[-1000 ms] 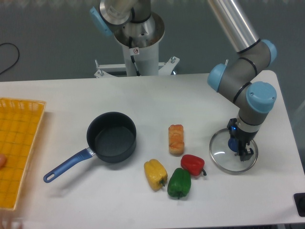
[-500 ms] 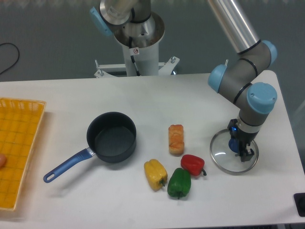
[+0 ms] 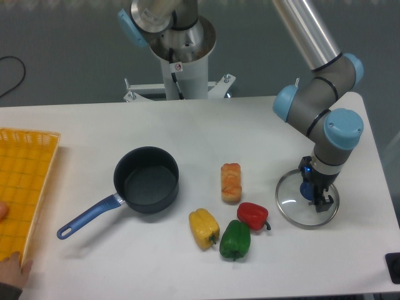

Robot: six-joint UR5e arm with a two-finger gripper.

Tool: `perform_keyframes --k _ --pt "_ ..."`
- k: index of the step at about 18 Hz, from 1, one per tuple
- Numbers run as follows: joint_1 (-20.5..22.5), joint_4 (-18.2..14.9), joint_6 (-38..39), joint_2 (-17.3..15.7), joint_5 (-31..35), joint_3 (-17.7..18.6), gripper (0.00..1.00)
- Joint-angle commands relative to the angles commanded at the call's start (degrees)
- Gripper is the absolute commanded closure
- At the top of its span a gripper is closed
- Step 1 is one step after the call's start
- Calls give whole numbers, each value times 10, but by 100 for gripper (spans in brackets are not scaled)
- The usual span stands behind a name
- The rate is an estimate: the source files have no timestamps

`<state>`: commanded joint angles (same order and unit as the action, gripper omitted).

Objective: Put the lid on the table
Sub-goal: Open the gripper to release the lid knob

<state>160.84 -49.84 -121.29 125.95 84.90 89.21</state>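
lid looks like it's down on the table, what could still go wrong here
1. The hand sits right at the blue knob of the lid. If it lifts off without opening fully, it may drag the glass lid across the table.
2. The red pepper lies just left of the lid's rim; a sideways slide could knock it.
3. A person's hand shows at the lower left by the yellow tray, inside the workspace.
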Motion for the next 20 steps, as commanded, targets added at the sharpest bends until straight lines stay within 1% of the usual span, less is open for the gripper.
perform_keyframes --k 5,8,10,12,14,15,16,20 --pt "0 2 0 1 0 0 44" --pt "1 2 0 1 0 0 37" --pt "1 2 0 1 0 0 35" --pt "0 2 0 1 0 0 27" --pt "1 1 0 1 0 0 15" --pt "0 1 -1 -1 0 0 6" --pt "0 0 -4 -4 0 1 1" --pt "-2 -2 -4 -19 1 7 0"
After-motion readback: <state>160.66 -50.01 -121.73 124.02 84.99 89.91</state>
